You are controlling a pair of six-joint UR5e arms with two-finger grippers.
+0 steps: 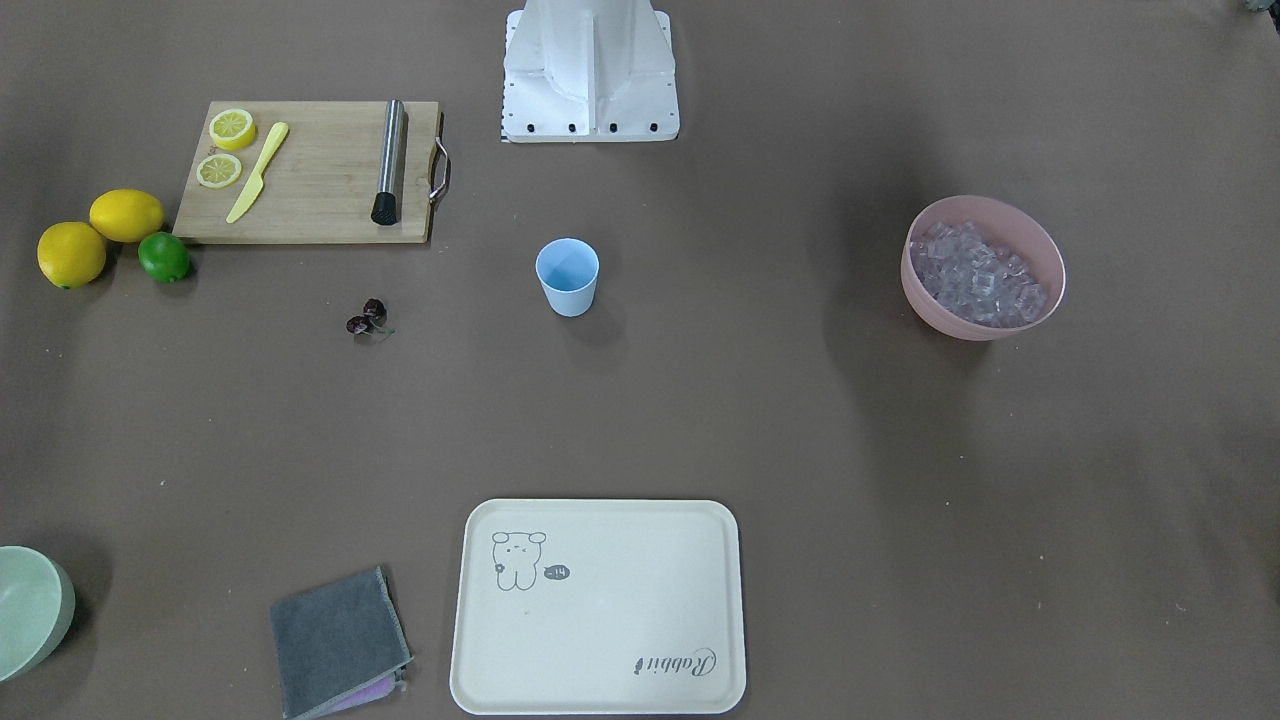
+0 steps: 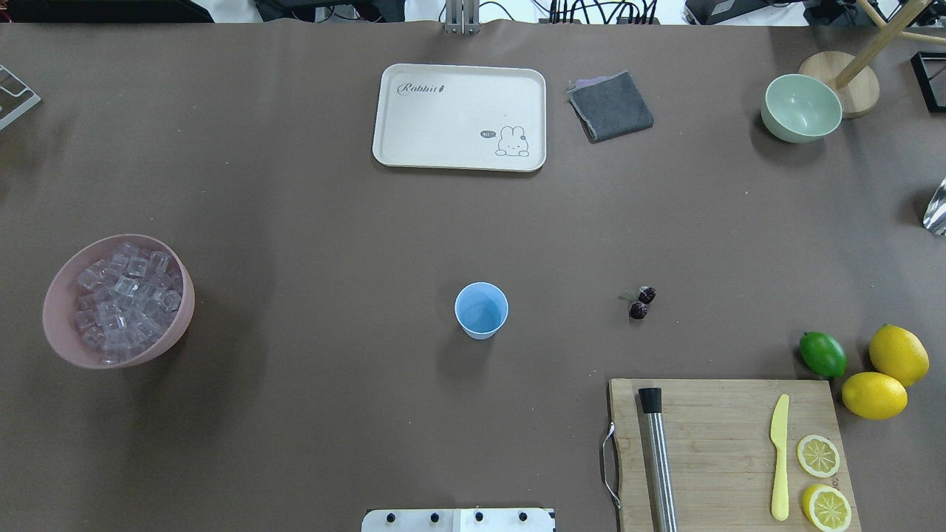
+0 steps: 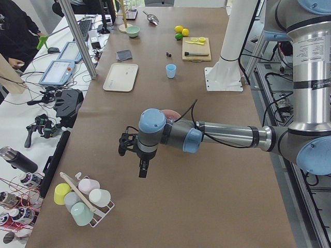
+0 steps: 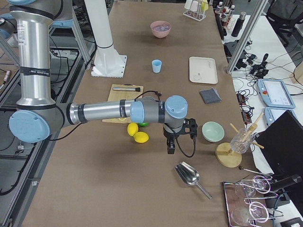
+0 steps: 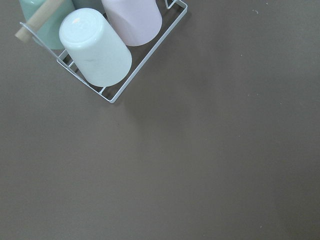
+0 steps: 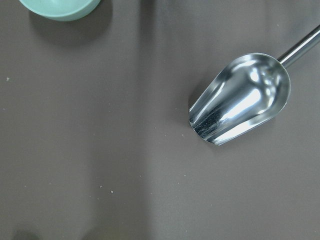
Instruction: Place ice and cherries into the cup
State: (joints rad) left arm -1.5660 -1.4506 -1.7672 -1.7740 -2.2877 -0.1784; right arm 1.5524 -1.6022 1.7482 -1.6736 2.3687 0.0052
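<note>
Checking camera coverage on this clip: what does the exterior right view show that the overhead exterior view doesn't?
Only exterior right: the right arm, its claw pointing down, and the whole metal scoop. Only overhead: the cherries and yellow knife. Both: the light-blue cup, the pink bowl of ice, the cream tray.

Left arm [image 3: 227,135]: you see the forearm stretched out level, away from the base, with the wrist bent down. The left gripper [image 3: 143,169] points straight down, above the table [image 3: 207,196]. Right arm [image 4: 102,111]: same level reach, and the right gripper [image 4: 171,148] hangs downward. You cannot tell the finger spacing on either gripper.
</note>
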